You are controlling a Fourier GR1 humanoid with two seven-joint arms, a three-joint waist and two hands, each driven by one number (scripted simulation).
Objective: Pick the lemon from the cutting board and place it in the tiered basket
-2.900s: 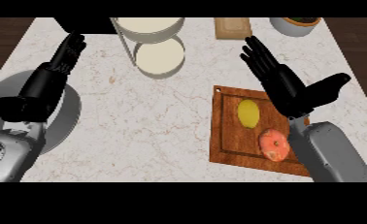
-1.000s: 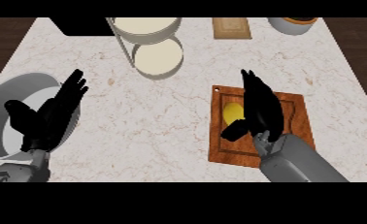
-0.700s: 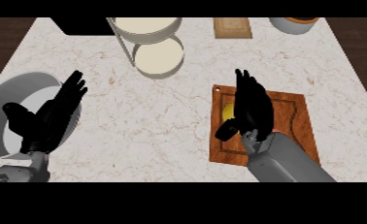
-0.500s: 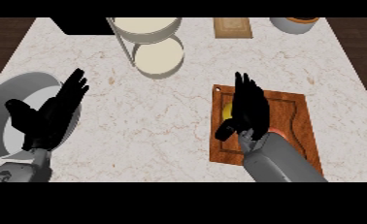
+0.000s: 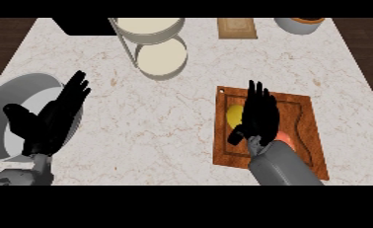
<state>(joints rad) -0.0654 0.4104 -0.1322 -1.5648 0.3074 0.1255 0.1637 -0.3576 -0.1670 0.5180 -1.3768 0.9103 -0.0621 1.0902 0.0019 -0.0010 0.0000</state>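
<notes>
The lemon [image 5: 234, 115] lies on the wooden cutting board [image 5: 302, 118] at the right of the counter; only its left part shows as a yellow strip. My right hand [image 5: 257, 116] lies over it, fingers straight and pointing away from me, thumb low at the left, open. The tiered basket [image 5: 162, 59] stands at the back centre, with two cream round tiers, one above the other. My left hand [image 5: 55, 118] rests open at the left edge, fingers up.
An orange fruit [image 5: 285, 138] sits on the board just right of my right wrist. A grey bowl [image 5: 20, 91] lies under my left hand. At the back stand a black box [image 5: 86, 25], a small wooden block [image 5: 237, 27] and a bowl [image 5: 299, 23].
My right hand has come down from above the board onto the lemon and slid slightly left, now hiding its right part. The left hand has settled low over the grey bowl.
</notes>
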